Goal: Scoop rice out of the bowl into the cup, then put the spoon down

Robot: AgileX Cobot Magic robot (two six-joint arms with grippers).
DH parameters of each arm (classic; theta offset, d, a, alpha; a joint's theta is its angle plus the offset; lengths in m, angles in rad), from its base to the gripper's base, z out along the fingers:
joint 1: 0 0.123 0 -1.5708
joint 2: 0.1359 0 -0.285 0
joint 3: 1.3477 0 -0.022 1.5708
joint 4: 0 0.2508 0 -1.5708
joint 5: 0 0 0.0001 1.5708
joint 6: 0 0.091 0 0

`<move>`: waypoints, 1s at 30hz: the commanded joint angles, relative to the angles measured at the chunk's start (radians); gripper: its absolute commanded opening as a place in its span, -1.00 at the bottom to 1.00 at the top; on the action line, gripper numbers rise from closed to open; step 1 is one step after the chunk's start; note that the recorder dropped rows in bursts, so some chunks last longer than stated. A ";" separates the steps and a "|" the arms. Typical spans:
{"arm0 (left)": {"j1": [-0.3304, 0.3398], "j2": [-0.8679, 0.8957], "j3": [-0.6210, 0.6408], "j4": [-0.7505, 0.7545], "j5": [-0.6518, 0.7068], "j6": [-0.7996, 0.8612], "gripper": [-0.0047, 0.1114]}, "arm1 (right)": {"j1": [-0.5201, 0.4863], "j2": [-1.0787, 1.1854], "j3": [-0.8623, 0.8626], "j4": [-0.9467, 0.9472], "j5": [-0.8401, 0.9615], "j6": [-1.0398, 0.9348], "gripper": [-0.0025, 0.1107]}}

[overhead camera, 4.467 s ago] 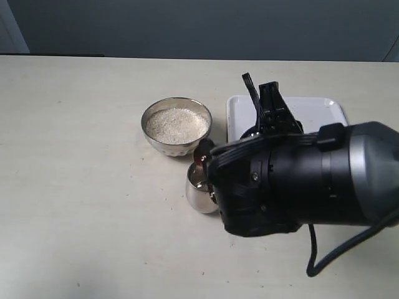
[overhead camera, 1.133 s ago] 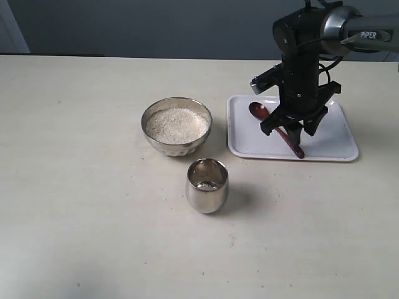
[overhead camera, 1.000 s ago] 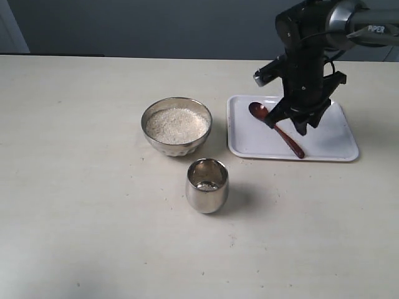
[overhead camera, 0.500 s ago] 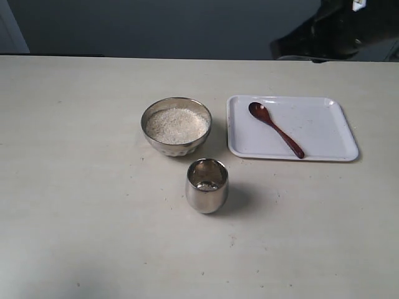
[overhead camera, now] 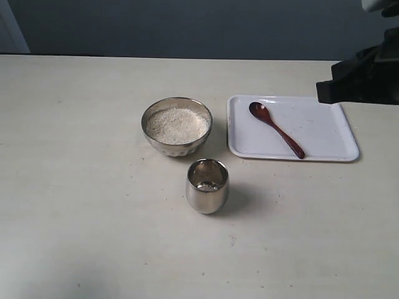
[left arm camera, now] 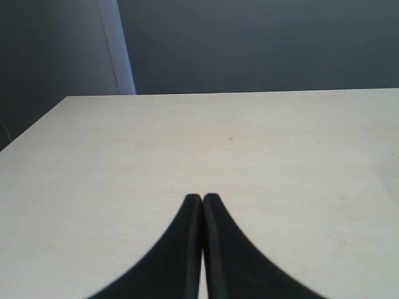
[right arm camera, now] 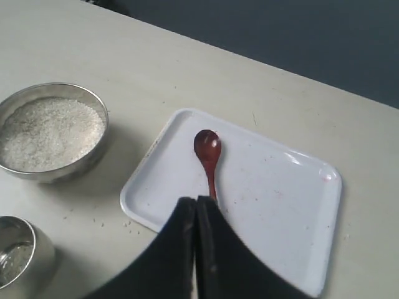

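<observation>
While the wooden spoon [overhead camera: 280, 133] lies loose on the white tray [overhead camera: 324, 124], head toward 10 o'clock, the right gripper [right arm camera: 195, 202] hangs above it, fingers pressed together on nothing. The left gripper [left arm camera: 202, 200] is likewise closed and empty. The bowl [overhead camera: 176, 146] of rice [overhead camera: 177, 124] sits at the tray's 9 o'clock, the steel cup [overhead camera: 207, 190] at the bowl's 5 o'clock.

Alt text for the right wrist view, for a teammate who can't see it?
The spoon lies ungripped on the white tray; the shut right gripper partly hides its handle. Beside the tray stand the bowl of rice and the cup.
</observation>
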 commanded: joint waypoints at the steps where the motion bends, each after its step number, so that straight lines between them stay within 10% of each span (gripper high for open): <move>1: -0.001 -0.001 -0.008 -0.002 -0.006 -0.007 -0.91 | -0.026 -0.100 0.005 -0.033 0.005 -0.016 -0.96; 9: -0.001 -0.001 -0.008 0.003 -0.006 -0.007 -0.91 | -0.505 -0.632 0.520 0.183 -0.301 -0.012 -0.96; 30: -0.001 -0.001 -0.008 0.003 -0.006 -0.007 -0.91 | -0.528 -1.011 0.769 0.162 -0.080 -0.018 -0.96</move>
